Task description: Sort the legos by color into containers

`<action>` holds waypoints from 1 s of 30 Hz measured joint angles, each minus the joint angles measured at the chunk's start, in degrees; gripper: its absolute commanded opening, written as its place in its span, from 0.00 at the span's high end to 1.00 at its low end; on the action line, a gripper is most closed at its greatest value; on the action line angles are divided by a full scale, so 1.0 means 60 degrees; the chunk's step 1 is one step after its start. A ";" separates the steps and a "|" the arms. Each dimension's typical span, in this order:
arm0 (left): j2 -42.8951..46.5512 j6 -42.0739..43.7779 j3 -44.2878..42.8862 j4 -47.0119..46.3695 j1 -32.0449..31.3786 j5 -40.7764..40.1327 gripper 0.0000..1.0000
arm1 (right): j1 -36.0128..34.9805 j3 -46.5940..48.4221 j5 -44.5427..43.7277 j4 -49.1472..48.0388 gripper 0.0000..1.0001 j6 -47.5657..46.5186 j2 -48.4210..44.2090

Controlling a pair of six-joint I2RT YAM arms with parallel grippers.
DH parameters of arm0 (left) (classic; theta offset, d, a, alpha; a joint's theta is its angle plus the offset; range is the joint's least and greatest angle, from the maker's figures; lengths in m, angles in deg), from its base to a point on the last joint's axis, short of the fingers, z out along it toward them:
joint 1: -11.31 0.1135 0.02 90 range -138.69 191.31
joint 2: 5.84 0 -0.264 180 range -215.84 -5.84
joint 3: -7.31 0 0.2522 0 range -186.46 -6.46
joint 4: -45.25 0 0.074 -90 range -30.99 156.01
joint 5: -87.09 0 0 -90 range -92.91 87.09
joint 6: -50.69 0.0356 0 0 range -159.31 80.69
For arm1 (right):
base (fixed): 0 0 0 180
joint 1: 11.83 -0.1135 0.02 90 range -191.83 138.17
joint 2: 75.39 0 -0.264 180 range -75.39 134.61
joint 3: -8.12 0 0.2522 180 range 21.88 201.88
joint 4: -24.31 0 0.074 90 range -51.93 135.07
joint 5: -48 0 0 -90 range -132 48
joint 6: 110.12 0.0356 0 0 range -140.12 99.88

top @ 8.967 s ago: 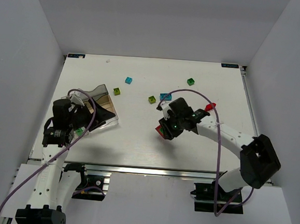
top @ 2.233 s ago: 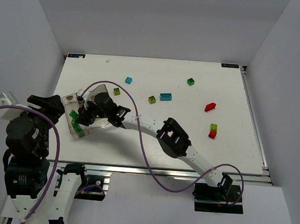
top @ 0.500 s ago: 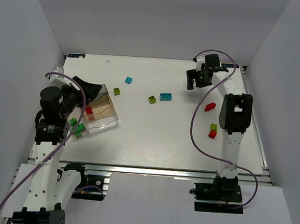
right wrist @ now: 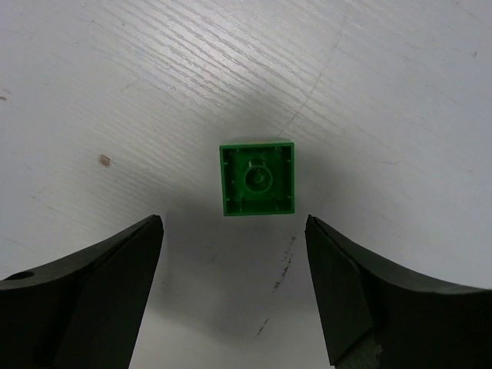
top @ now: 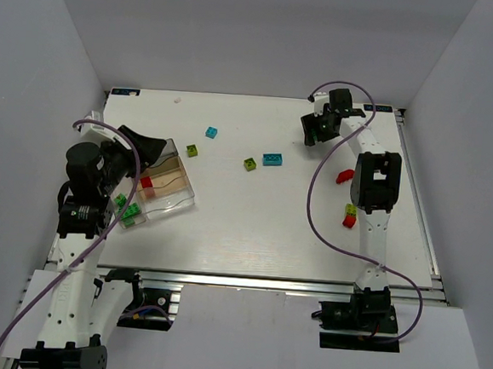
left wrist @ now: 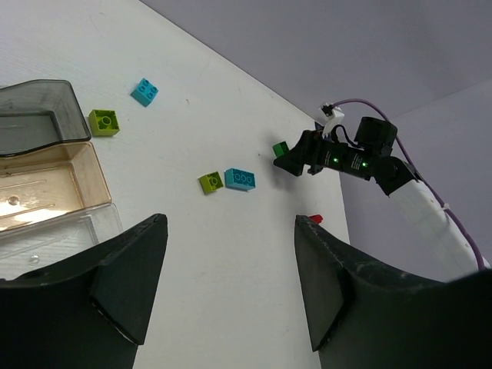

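My right gripper hangs open at the far right of the table. In the right wrist view its jaws stand wide apart just short of a dark green lego, which lies underside up and untouched. The brick also shows in the left wrist view. The clear tray sits at the left and holds a red lego and green legos. My left gripper is open and empty above the tray's far side.
Loose on the table are two lime bricks, two cyan bricks, a red brick and a red-and-lime stack. White walls enclose the table on three sides.
Since 2.2 s ago the right arm has left the tray and swung to the far right, over the dark green brick. In the last half second its gripper shifted slightly left. The left arm has moved in over the tray and now holds still.
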 measured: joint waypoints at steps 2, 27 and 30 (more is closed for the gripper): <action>-0.0022 -0.0011 0.0000 -0.0015 0.0000 -0.0025 0.23 | 0.0007 0.0000 0.0011 -0.0109 0.24 0.0000 0.0036; 0.0102 0.0000 -0.0317 0.0393 0.0000 -0.0164 0.22 | -0.0149 -0.3803 0.4197 -0.2208 1.00 -0.1282 -0.2025; 0.0404 0.0029 -0.0350 0.0488 0.0000 -0.0353 0.21 | -0.0860 -0.4528 0.6062 -0.2153 1.00 -0.1945 -0.3381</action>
